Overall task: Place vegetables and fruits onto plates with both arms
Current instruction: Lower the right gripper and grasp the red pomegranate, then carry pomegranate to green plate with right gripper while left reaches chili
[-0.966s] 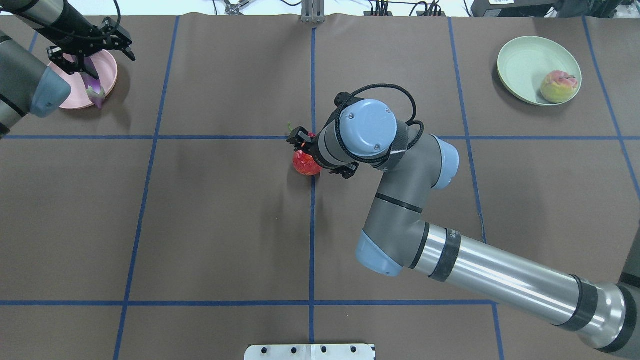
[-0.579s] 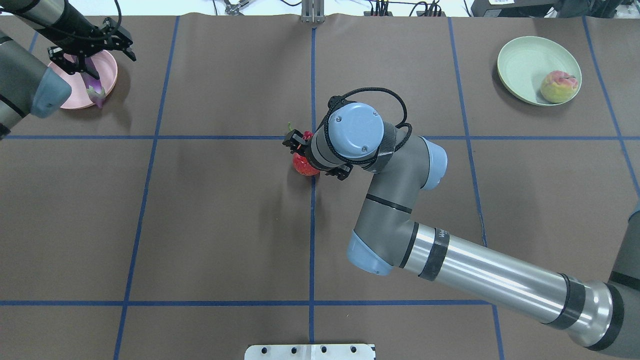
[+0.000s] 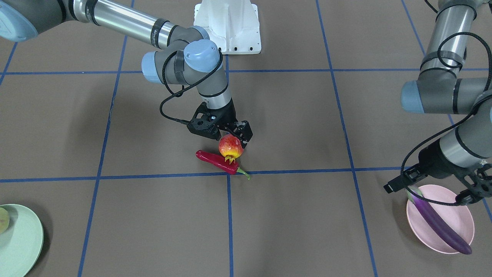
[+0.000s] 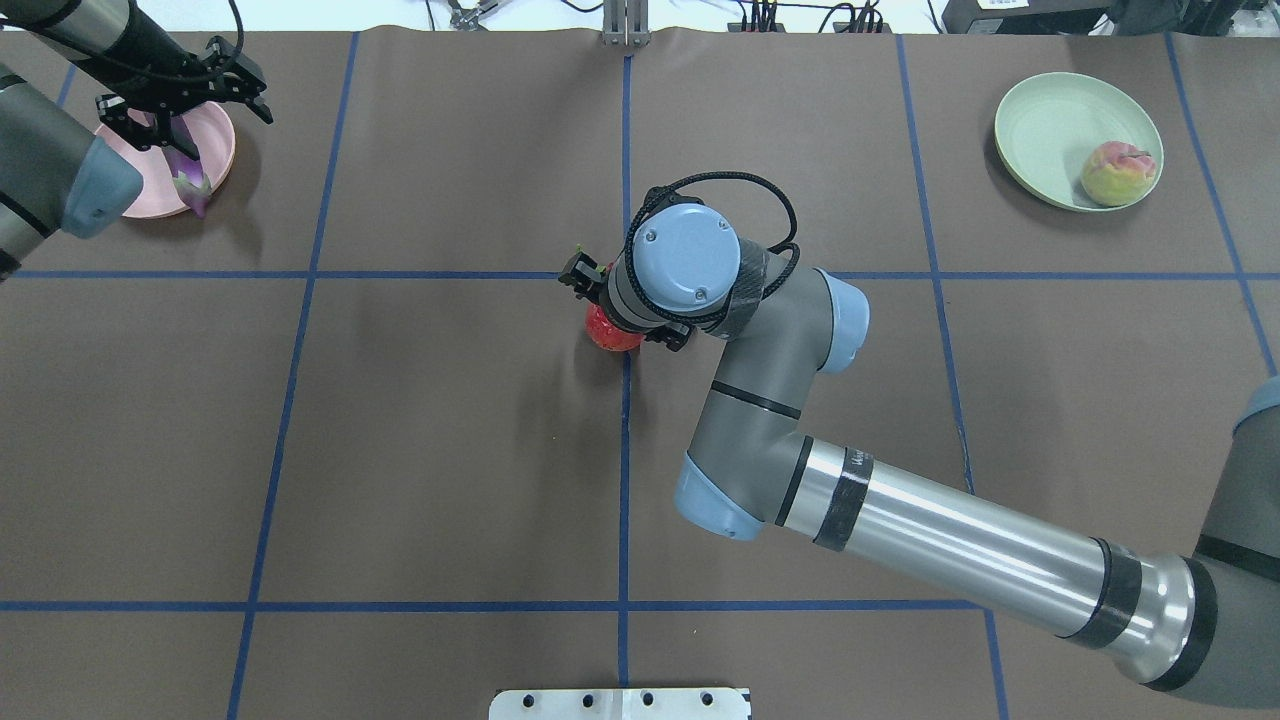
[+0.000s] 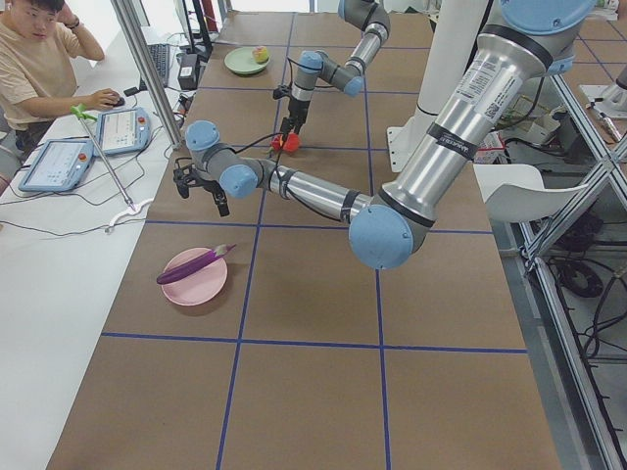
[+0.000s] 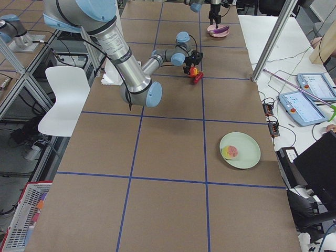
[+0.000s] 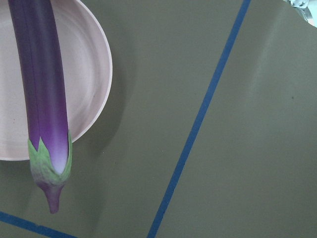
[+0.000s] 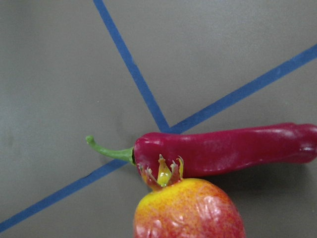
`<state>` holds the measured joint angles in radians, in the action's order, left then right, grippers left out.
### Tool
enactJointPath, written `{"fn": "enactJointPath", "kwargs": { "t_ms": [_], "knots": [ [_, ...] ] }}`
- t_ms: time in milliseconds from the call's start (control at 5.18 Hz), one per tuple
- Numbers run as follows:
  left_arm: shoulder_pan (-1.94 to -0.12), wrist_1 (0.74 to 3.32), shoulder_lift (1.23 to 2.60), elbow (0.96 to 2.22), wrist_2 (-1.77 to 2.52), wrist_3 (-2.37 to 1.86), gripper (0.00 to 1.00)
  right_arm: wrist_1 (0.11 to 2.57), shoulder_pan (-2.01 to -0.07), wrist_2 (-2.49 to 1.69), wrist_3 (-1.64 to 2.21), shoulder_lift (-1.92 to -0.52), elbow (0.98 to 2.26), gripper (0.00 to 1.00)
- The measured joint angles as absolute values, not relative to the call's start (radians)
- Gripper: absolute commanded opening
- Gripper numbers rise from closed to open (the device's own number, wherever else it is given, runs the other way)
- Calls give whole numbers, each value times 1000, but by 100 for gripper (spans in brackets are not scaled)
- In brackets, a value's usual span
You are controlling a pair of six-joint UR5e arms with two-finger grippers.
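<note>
Showing the right gripper [image 3: 231,137] poised over the pomegranate [image 3: 230,147] at the centre of the front-facing view. Its jaws stand to either side of the fruit, wide open and not pressing on it. The pomegranate sits on the bench [image 4: 450,450], and its crown touches the chili [image 3: 215,161], which lies just below it beside the blue tape line.

At the lower right of the same view, the left gripper [image 3: 430,192] hangs wide open and empty above the pink plate [image 3: 459,213]. The eggplant [image 3: 438,221] lies across this plate, with its stem end overhanging the rim. At the upper right of the overhead view, the peach [image 4: 1118,172] rests on the green plate [image 4: 1045,125].

Three risks are judged from this arrangement:
- The round, glossy pomegranate may squirt or roll out if the jaws close off-centre.
- A jaw may catch the adjoining chili and drag or flick it away from its spot.
- The overhanging eggplant may tip off the plate if the left gripper brushes it while withdrawing.
</note>
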<state>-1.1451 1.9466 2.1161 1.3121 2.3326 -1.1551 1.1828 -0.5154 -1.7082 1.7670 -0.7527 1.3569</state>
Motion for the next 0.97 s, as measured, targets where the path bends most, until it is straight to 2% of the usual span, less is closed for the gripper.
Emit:
{"fn": "enactJointPath", "kwargs": {
  "t_ms": [193, 386, 579, 966],
  "knots": [
    [-1145, 1947, 2116, 1313, 2332, -1155, 100, 1183, -515, -1708, 1766, -752, 1349, 69],
    [-1144, 1946, 2116, 1313, 2333, -1155, 100, 1182, -515, -1707, 1765, -753, 1347, 10],
    [-1144, 1945, 2118, 1314, 2333, -1155, 100, 1181, -513, -1707, 1769, -754, 1351, 0],
    [-1099, 1948, 2149, 1312, 2334, -1159, 100, 1181, -538, -1724, 1767, -769, 1390, 0]
  ]
}}
